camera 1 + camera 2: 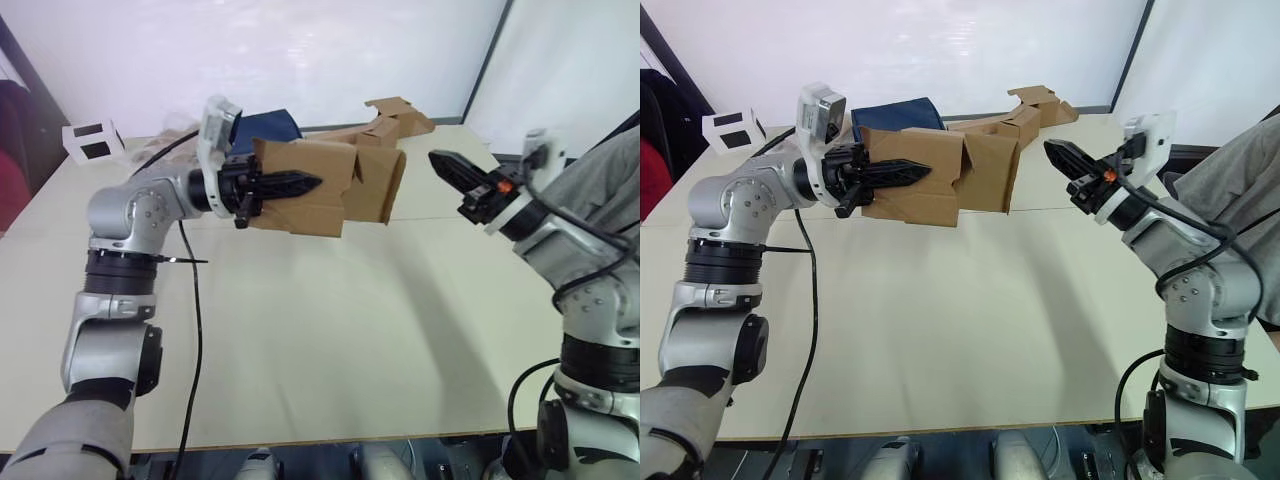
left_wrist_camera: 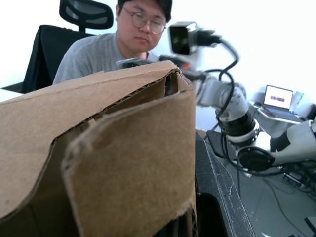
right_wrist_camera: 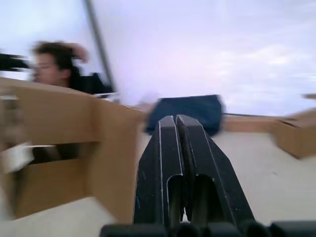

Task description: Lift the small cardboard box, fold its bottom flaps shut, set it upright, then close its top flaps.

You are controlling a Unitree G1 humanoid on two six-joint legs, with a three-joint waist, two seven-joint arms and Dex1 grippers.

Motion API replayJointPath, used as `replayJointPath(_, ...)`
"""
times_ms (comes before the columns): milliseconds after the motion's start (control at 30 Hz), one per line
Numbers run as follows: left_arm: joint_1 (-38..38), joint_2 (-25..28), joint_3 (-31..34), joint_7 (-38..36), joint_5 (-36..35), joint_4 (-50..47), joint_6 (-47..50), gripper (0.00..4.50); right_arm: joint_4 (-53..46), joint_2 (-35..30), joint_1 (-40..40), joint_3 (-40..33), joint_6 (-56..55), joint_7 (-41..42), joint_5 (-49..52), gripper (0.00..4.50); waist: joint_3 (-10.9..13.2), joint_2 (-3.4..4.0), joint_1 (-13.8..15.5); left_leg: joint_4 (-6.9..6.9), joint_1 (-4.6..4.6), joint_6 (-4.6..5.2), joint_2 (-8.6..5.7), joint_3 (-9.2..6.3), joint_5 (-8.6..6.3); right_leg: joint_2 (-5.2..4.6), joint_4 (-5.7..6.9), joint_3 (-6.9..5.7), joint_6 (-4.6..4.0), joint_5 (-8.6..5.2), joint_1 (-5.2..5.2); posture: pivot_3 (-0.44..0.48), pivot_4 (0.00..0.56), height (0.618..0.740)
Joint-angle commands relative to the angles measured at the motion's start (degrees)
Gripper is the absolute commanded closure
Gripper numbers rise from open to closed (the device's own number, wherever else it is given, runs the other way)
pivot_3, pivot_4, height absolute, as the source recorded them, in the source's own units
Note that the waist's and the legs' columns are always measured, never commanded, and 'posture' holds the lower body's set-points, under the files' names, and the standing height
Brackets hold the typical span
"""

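The left end effector (image 1: pixel 300 185) was pinched on a side of the small cardboard box (image 1: pixel 330 188), holding it up in the air above the pale counter (image 1: pixel 330 340). The right end effector (image 1: pixel 445 162) was closed tight and empty, near the box but not touching. A person (image 2: pixel 111 47) sat past the counter by a white wall.

Both arms are built of silver-grey metal segments with rounded joint housings, separated by black ribbed rings at the elbows and upper arms. Each wrist ends in a black block that carries a small white camera box mounted above it. The left pincer (image 1: pixel 300 184) has two long black tapered fingers with a ridged, serrated surface. The right pincer (image 1: pixel 1058 153) is likewise black and pointed, with a small orange-red part at its base; from its wrist camera its fingers (image 3: pixel 163 168) show as smooth black moulded plastic with recessed panels. Black cables run along both arms, looping loosely at the forearms.
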Motion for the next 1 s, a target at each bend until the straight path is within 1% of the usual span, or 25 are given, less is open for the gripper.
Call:
replayJointPath(33,-0.88,0.22,0.71,-0.08,-0.56,-1.09,-0.43,4.50,3.62,-0.12,-0.72,5.01,-3.75,-1.42,-8.36,4.46,0.00,0.00,0.00,0.00,0.00,0.00,0.00,0.01,0.00,0.00,0.00,0.01,0.00,0.00,0.00,0.000,0.150,0.740)
replayJointPath(100,-0.77,0.32,0.79,0.09,-0.59,-1.31,-0.33,4.50,3.70,0.82,-0.47,7.10,-3.64,-0.01,-8.96,4.46,0.00,0.01,0.06,0.00,0.00,0.00,-0.01,0.01,0.00,-0.01,0.00,0.00,0.00,0.00,0.00,0.000,0.150,0.740)
replayJointPath(200,-0.61,0.42,1.13,0.75,-0.52,-1.22,-0.31,4.50,-2.16,3.48,0.92,7.85,-0.87,5.25,-1.83,4.46,0.00,0.01,0.00,0.00,-0.01,-0.02,0.00,0.00,0.01,0.00,-0.01,0.00,0.00,0.00,0.00,0.000,0.150,0.740)
replayJointPath(267,-0.56,0.45,1.24,1.05,-0.40,-0.92,-0.55,4.50,-5.34,4.94,1.89,6.39,1.48,6.44,3.27,4.46,0.01,0.02,-0.17,-0.01,0.00,-0.02,0.03,-0.01,0.01,0.03,0.00,0.00,0.00,0.00,-0.01,0.000,0.150,0.740)
replayJointPath(367,-0.52,0.43,1.23,1.18,-0.29,-0.53,-0.88,4.50,-7.95,6.01,2.96,4.63,4.33,6.23,8.42,4.46,0.01,0.02,0.02,0.00,-0.01,-0.03,0.02,-0.01,0.01,0.00,0.00,0.00,0.00,0.00,0.01,0.000,0.150,0.740)
replayJointPath(533,-0.79,0.25,1.10,1.23,-0.16,0.26,-1.27,4.50,-9.98,7.42,4.19,4.15,5.78,4.03,11.88,4.46,0.01,0.02,0.15,0.04,-0.01,-0.01,0.00,-0.02,0.00,-0.03,-0.01,-0.03,0.00,0.00,0.06,0.000,0.150,0.740)
replayJointPath(800,-1.39,0.14,1.12,0.96,-0.20,1.26,-1.15,4.50,-11.00,11.61,5.43,3.42,5.65,0.99,17.53,4.46,0.01,0.02,0.00,0.01,0.00,-0.01,0.01,-0.03,0.00,0.00,0.00,-0.02,0.00,0.00,0.01,0.000,0.150,0.740)
replayJointPath(900,-1.50,0.18,1.31,1.00,-0.34,1.39,-1.04,4.50,-10.74,13.63,5.84,2.69,5.35,-0.37,20.21,3.74,0.01,0.02,0.04,0.01,0.00,-0.01,0.01,-0.03,0.00,0.00,0.00,-0.02,0.00,0.00,0.02,0.000,0.150,0.740)
replayJointPath(933,-1.53,0.14,1.32,1.05,-0.33,1.43,-1.06,4.50,-10.58,14.19,5.96,2.41,5.32,-0.81,21.04,3.30,0.01,0.02,0.05,0.01,0.00,-0.01,0.01,-0.03,0.00,0.00,0.00,-0.02,0.00,0.00,0.02,0.000,0.150,0.740)
replayJointPath(1000,-1.52,0.09,1.39,1.19,-0.38,1.38,-1.06,4.50,-9.78,17.31,6.83,1.16,4.62,-3.10,24.56,2.59,0.01,0.02,0.02,0.01,0.00,-0.01,0.01,-0.03,0.01,-0.01,0.00,-0.02,0.00,0.00,0.02,0.000,0.150,0.740)
